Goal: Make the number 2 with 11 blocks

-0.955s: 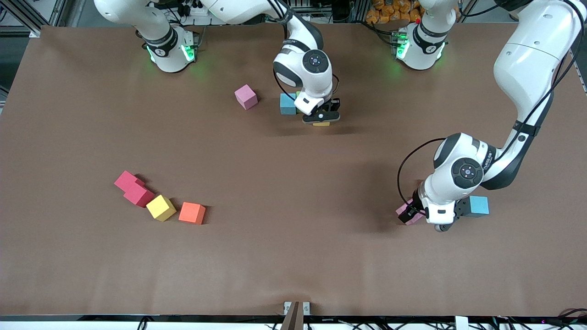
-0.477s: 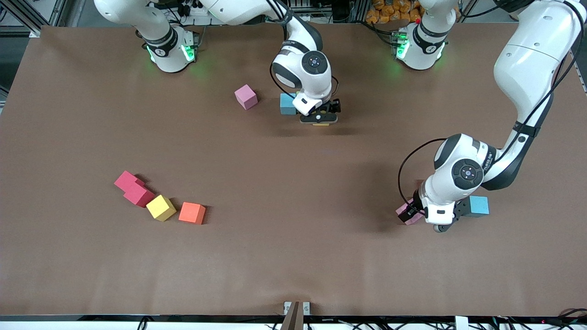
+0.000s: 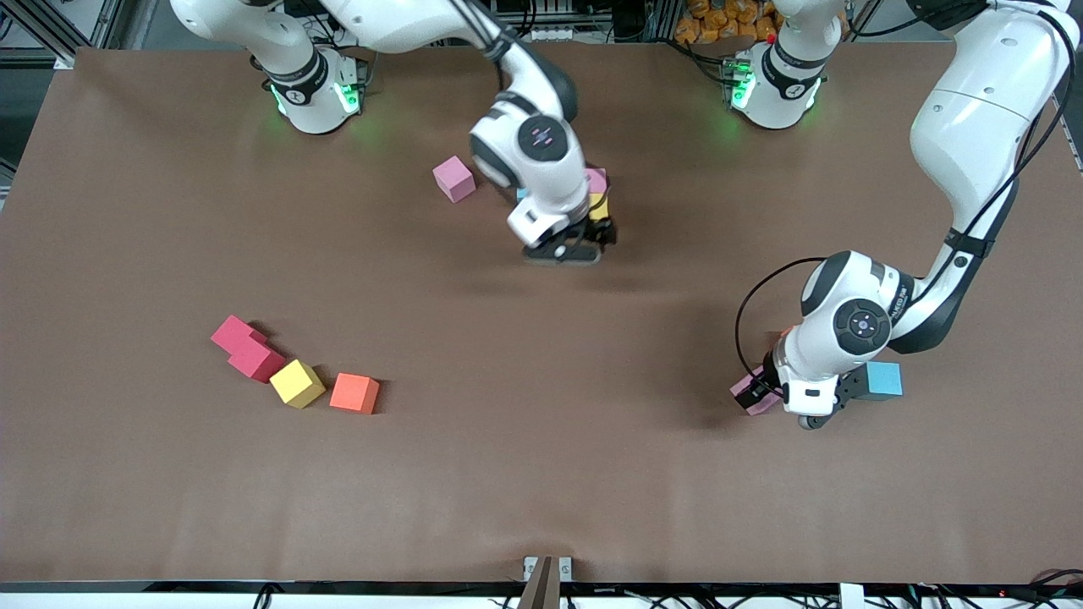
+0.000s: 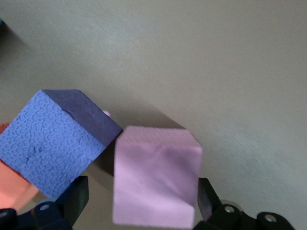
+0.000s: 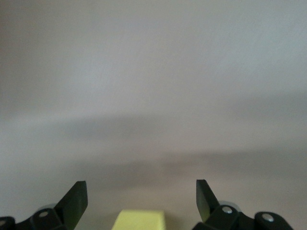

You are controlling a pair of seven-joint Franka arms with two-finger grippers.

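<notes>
Two arms: both over the brown desk (image 3: 541,474).
Right end effector (image 3: 565,251): fingers spread, nothing between them, well above bare desk just beside a yellow block (image 3: 598,205).
Started row: that yellow block touches a pink block (image 3: 597,179), with a sliver of a blue block (image 3: 521,193) showing past the right arm; a lone pink block (image 3: 453,178) sits near, toward the right arm's end.
Left end effector (image 3: 802,404): fingers spread on either side of a lilac block (image 4: 156,179) on the desk, a dark blue block (image 4: 53,141) just beside it.
Light blue block (image 3: 883,380): close by the left wrist.
Loose group: two red blocks (image 3: 245,347), a yellow block (image 3: 297,383), an orange block (image 3: 354,393), toward the right arm's end.
</notes>
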